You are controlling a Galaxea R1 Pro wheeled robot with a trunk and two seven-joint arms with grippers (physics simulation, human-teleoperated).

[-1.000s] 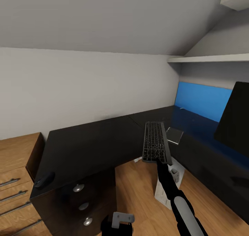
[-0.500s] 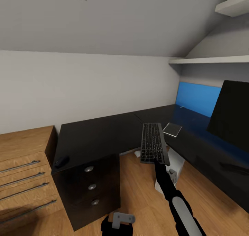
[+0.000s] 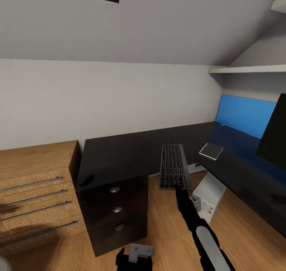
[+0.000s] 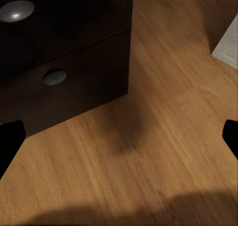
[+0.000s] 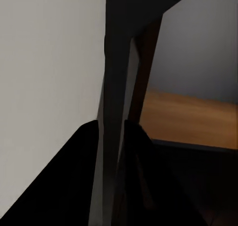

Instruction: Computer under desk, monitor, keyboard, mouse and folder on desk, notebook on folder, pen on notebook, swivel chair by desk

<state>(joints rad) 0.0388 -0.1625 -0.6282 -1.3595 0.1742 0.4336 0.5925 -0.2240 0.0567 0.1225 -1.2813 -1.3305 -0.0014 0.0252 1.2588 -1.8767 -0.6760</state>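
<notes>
Above the desk (image 3: pixel 119 151) edge, keyboard (image 3: pixel 173 171) near end pinched between right jaws, left jaws spread.

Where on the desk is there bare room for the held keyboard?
The desk is bare from the mouse at its near left corner back to the wall. Free too: the corner ahead of the keyboard. Crowded: the right wing, with the notebook and monitor.

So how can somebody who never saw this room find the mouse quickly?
Find the L-shaped black desk beside the wooden dresser. On its near corner next to the dresser, above the drawers with round silver knobs, lies the mouse. It is a small dark rounded lump, unlike the flat grey notebook further along.
</notes>
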